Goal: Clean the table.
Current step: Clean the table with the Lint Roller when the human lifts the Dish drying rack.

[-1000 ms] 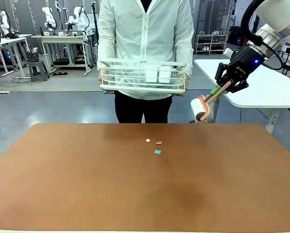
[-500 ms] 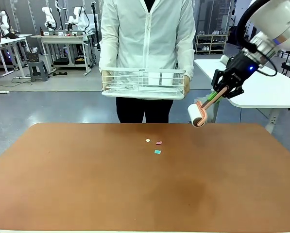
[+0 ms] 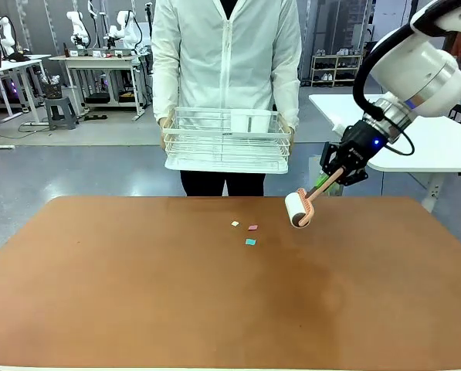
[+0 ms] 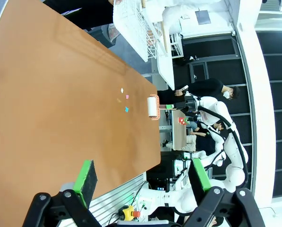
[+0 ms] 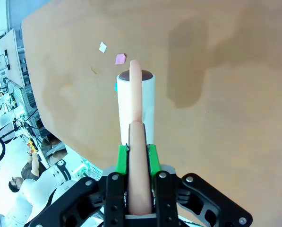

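My right jaws clamped the handle of the sticky roller [image 3: 298, 209], which hung low over the far side of the brown desk [image 3: 137, 294], just right of three paper bits [image 3: 250, 242]. My left jaws were spread apart, holding nothing. I feared a tilted roller would push the bits away, or a hard press would twist the handle loose.
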`<control>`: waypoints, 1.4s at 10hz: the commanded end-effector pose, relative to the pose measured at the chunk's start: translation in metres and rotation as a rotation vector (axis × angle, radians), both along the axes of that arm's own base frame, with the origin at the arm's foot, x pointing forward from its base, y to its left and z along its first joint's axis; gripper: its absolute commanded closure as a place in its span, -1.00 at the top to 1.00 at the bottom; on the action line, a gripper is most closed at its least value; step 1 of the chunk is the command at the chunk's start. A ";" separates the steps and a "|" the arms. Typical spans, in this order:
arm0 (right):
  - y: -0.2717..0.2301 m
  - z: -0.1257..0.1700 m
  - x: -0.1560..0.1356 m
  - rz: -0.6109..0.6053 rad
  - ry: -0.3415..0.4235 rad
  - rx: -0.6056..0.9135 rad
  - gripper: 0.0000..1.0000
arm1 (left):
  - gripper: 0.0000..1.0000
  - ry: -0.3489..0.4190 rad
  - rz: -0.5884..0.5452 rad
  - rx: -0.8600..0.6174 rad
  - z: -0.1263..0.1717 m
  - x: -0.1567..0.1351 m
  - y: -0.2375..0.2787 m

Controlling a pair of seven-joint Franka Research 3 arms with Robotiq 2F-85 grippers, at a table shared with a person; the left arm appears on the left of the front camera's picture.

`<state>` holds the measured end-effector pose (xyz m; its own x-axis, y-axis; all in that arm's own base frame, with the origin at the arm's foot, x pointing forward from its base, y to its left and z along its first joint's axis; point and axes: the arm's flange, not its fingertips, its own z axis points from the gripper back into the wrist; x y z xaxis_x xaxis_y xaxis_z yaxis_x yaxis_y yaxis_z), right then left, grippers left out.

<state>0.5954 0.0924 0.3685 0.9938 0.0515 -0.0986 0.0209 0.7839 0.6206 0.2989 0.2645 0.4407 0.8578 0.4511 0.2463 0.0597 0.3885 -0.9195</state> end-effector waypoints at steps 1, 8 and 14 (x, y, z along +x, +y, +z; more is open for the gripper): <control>0.009 -0.006 -0.004 0.011 -0.006 0.019 -0.59 | 1.00 -0.011 0.003 -0.005 0.002 -0.002 0.002; 0.018 -0.052 0.003 -0.013 0.001 -0.015 -0.59 | 1.00 -0.011 0.003 -0.005 0.002 -0.002 0.002; 0.043 -0.103 0.000 -0.026 0.088 -0.007 -0.59 | 1.00 -0.011 0.003 -0.005 0.002 -0.002 0.002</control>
<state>0.5989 0.1193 0.2966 0.9868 0.0345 -0.1585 0.0734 0.7763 0.6261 0.2988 0.2645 0.4407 0.8578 0.4512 0.2463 0.0596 0.3885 -0.9195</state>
